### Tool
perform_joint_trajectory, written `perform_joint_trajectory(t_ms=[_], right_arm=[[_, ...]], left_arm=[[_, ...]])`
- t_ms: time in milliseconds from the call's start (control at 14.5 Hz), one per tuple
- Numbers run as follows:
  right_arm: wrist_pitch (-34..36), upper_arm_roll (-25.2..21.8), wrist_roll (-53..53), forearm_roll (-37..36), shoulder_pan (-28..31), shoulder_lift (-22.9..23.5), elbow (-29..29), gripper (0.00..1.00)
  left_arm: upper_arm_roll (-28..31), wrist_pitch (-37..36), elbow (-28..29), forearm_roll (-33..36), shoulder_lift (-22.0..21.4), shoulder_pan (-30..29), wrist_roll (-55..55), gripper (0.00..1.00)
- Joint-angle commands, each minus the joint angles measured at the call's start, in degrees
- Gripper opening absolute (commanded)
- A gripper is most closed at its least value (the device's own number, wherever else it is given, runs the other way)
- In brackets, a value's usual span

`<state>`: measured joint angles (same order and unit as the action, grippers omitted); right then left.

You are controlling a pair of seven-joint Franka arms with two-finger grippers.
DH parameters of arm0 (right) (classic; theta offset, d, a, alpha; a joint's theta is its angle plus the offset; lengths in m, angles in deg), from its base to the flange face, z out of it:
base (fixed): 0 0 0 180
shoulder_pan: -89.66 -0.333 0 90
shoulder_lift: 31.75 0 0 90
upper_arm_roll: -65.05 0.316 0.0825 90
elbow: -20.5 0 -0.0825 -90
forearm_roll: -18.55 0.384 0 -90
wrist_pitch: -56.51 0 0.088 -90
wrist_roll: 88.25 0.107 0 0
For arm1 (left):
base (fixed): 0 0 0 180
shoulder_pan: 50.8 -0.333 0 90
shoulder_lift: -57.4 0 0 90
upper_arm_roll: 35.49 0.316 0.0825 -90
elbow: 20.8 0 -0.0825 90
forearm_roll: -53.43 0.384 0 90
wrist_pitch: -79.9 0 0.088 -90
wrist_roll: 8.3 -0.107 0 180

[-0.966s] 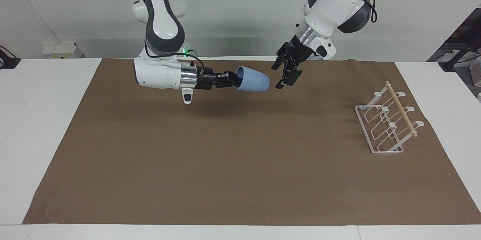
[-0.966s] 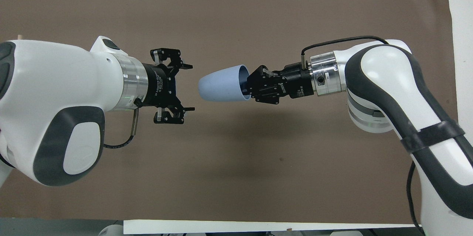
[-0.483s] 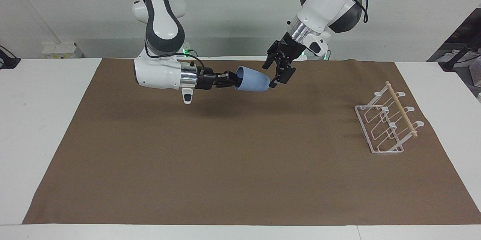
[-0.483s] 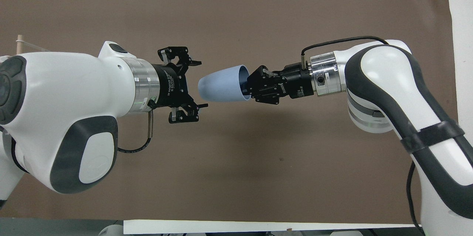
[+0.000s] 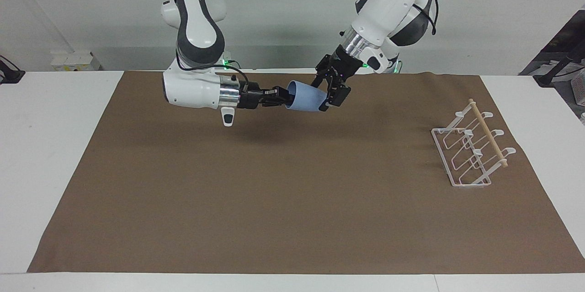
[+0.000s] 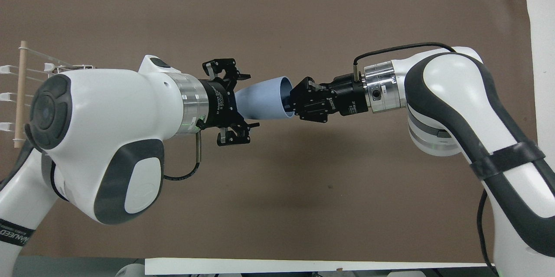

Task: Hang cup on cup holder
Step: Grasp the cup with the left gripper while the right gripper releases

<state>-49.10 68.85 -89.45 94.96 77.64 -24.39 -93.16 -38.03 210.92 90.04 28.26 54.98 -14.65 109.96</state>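
Left gripper (image 5: 330,92) now straddling sideways cup (image 5: 305,97) base

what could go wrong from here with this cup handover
1. The right pincer grips only the rim of the cup, held on its side in the air over the brown mat. Letting go early would likely drop it.
2. The left pincer is open around the narrow tapered base, so its fingers may slide off when they close.
3. The cup holder stands toward the left arm's end, so a carry remains.
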Motion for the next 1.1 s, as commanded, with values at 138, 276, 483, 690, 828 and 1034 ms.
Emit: perform_joint_trajectory(t_ms=[138, 276, 483, 690, 828, 1034], right_arm=[[-0.6, 0.2, 0.6, 1.3, 0.3, -1.4, -1.3, 0.00], [-0.6, 0.2, 0.6, 1.3, 0.3, -1.4, -1.3, 0.00], [-0.6, 0.2, 0.8, 1.2, 0.3, -1.4, -1.3, 0.00], [-0.6, 0.2, 0.9, 1.3, 0.4, -1.4, -1.1, 0.00], [-0.7, 0.2, 1.0, 1.3, 0.4, -1.4, -1.0, 0.00], [-1.1, -0.1, 2.3, -0.4, 0.5, -1.6, -0.6, 0.99]], left_arm=[[0.7, 4.6, 0.5, -1.2, 2.2, 1.3, 1.0, 0.92], [0.7, 4.0, -0.3, -1.7, 2.3, 1.3, 0.9, 0.72], [0.7, 3.7, -0.7, -1.7, 2.4, 1.4, 0.7, 0.54], [0.7, 3.8, -1.1, -1.7, 2.8, 1.4, 1.0, 0.53], [0.7, 3.6, -1.3, -1.7, 2.8, 1.3, 1.3, 0.53], [0.8, 2.8, -1.4, -1.7, 2.8, 1.3, 1.4, 0.53]])
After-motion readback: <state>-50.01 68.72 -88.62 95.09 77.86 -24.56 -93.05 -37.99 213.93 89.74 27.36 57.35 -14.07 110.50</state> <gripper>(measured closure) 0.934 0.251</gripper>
